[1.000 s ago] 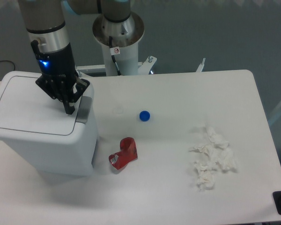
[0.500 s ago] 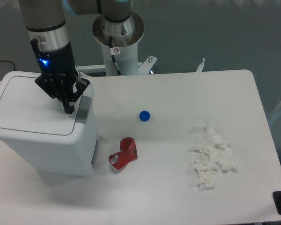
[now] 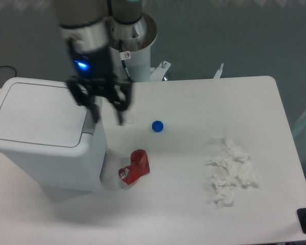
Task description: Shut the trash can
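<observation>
Trash can (image 3: 46, 138) — big white box at the 9 o'clock edge of the tabletop (image 3: 204, 97), lid (image 3: 38, 113) lying flat and shut on the body, grey push-tab (image 3: 93, 122) showing at the rim on the 3 o'clock side. Hand (image 3: 108, 116) hanging off the arm just past that rim, toward 3 o'clock of the can, blurred by motion, blue light glowing on the wrist above. Two dark fingers (image 3: 119, 104) spread apart, nothing between them — released; one finger near the grey tab, the other over bare tabletop; contact with the tab hard to judge through the blur. Small blue cap (image 3: 157, 125) on the tabletop near the centre, a little toward 3 o'clock from the fingers and apart from them. Crumpled red wrapper (image 3: 134, 167) at 6 o'clock from the cap, near the can's lower corner but not touching it. Heap of crumpled white tissue (image 3: 231, 171) well apart at about 4 o'clock from the cap, toward the 3 o'clock side of the tabletop. White pedestal of the arm (image 3: 128, 46) standing at 12 o'clock behind the tabletop's far edge.
</observation>
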